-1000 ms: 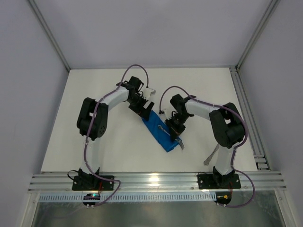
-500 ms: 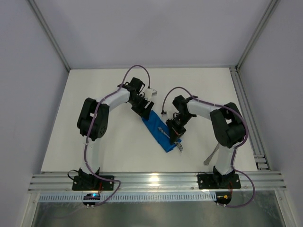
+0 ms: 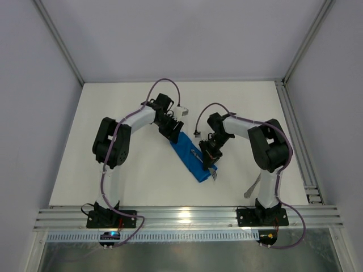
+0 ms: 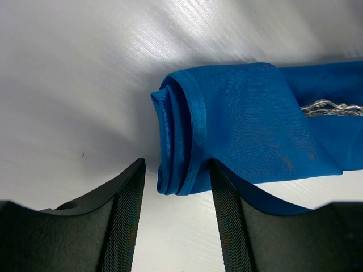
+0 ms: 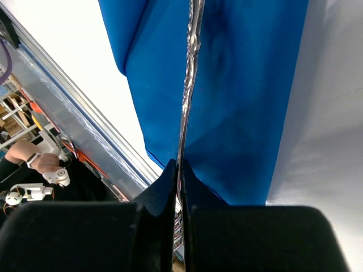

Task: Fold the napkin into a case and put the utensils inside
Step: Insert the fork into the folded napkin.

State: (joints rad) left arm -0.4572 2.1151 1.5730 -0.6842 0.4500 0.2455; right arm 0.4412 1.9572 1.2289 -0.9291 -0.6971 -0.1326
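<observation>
The blue napkin [image 3: 185, 151] lies folded into a narrow case, running diagonally across the table. Its rolled far end [image 4: 177, 141] sits just past my left gripper [image 4: 177, 170], whose jaws stand apart on either side of it. The left finger is clear of the cloth; the right finger [image 4: 229, 221] lies against the lower edge. My right gripper [image 5: 179, 169] is shut on the fork's slim silver handle [image 5: 190, 68], which stretches along the cloth. The fork's tines [image 3: 216, 175] stick out at the case's near end. In the top view, the left gripper [image 3: 176, 134] and right gripper [image 3: 207, 158] stand at opposite ends.
A second silver utensil [image 3: 252, 186] lies on the white table [image 3: 129, 172] close to the right arm's base. A metal rail [image 3: 181, 216] runs along the near edge and another rail [image 3: 295, 136] along the right side.
The left gripper's jaws have narrowed around the napkin's far end. The right gripper, still holding the fork, has shifted slightly over the cloth.
</observation>
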